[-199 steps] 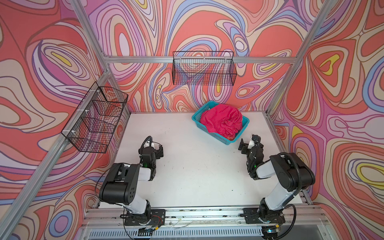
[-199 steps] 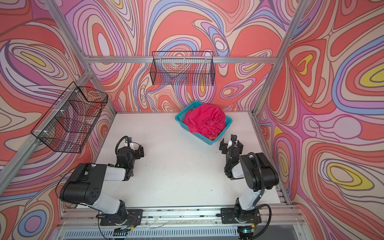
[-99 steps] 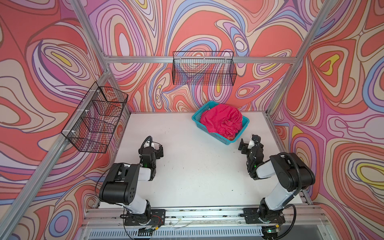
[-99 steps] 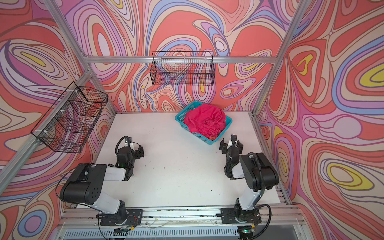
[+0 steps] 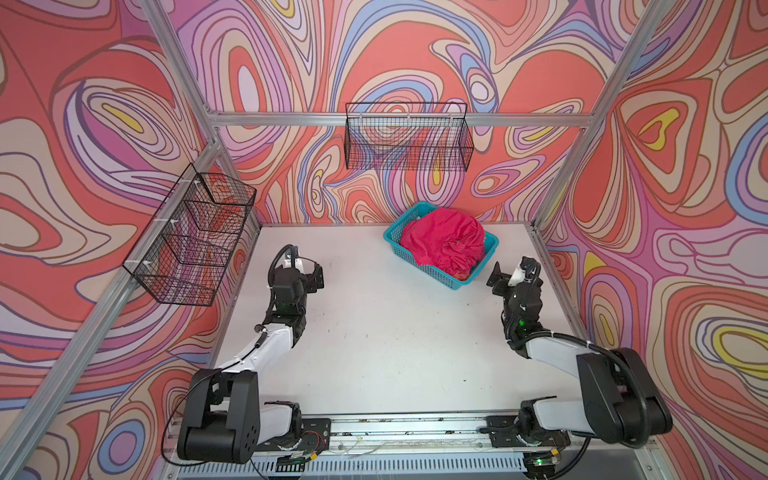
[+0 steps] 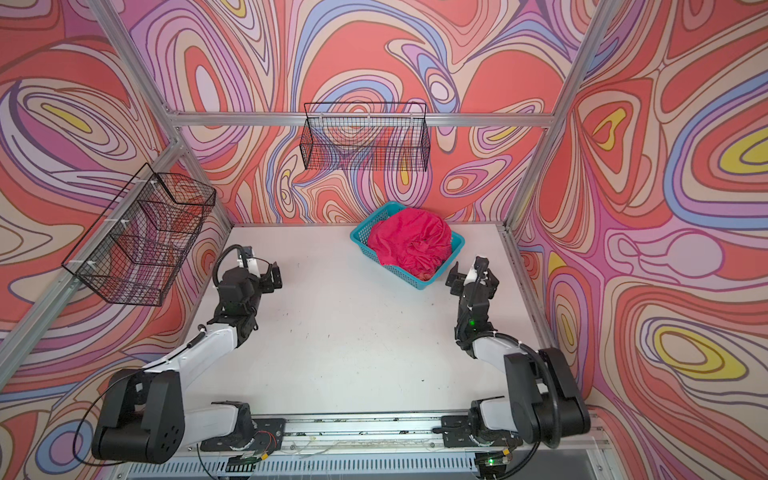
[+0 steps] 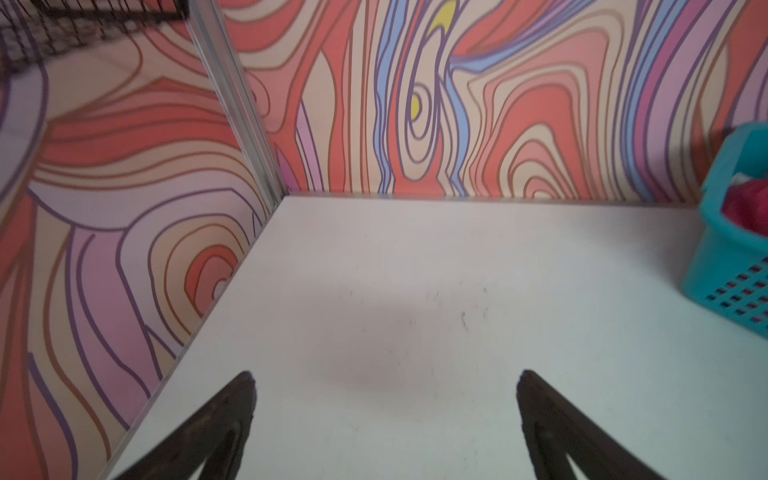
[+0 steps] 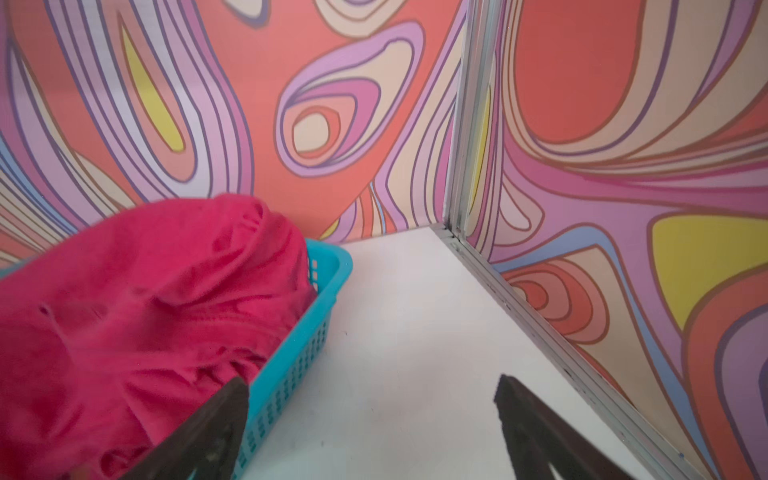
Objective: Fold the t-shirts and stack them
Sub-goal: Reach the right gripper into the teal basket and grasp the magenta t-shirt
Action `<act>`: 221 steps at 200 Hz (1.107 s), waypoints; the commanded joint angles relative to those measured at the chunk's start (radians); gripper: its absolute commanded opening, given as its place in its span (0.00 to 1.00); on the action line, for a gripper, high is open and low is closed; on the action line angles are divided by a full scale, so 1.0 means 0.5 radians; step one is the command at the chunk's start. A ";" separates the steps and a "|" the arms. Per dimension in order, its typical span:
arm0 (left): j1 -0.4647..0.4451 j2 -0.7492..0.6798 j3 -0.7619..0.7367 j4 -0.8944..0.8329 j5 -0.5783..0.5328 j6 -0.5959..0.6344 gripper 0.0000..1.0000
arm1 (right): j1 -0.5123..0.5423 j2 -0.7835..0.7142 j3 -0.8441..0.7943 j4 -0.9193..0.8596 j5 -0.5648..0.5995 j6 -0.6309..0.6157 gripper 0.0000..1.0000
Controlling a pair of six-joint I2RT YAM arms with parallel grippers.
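White desk (image 5: 374, 353) carries two arms: the left fingers (image 7: 224, 424) and right fingers (image 8: 536, 428) both gape wide, gripping nothing. Just beyond the right fingers, one crumpled magenta-pink cotton t-shirt (image 5: 440, 245) fills one teal plastic lattice basket (image 8: 299, 353). Two black wire baskets (image 5: 409, 143) hang on the walls.

The t-shirts (image 5: 442, 245) lie heaped in the basket (image 5: 453, 284), which stands at the table's (image 5: 374, 332) rear right.
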 commanded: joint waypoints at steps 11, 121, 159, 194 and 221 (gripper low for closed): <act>0.000 -0.105 0.141 -0.717 0.246 -0.346 1.00 | 0.012 -0.162 0.403 -0.967 -0.352 0.074 0.98; -0.038 -0.232 -0.038 -0.832 1.023 -0.935 1.00 | 0.461 0.831 1.829 -2.679 -0.961 -0.434 0.91; -0.041 -0.204 -0.034 -0.808 1.076 -0.922 1.00 | 0.518 1.058 1.956 -2.736 -0.923 -0.430 0.81; -0.041 -0.191 -0.037 -0.804 1.078 -0.916 1.00 | 0.538 1.187 2.027 -2.739 -0.837 -0.405 0.69; -0.041 -0.185 -0.046 -0.797 1.077 -0.915 1.00 | 0.538 1.257 2.060 -2.709 -0.790 -0.402 0.60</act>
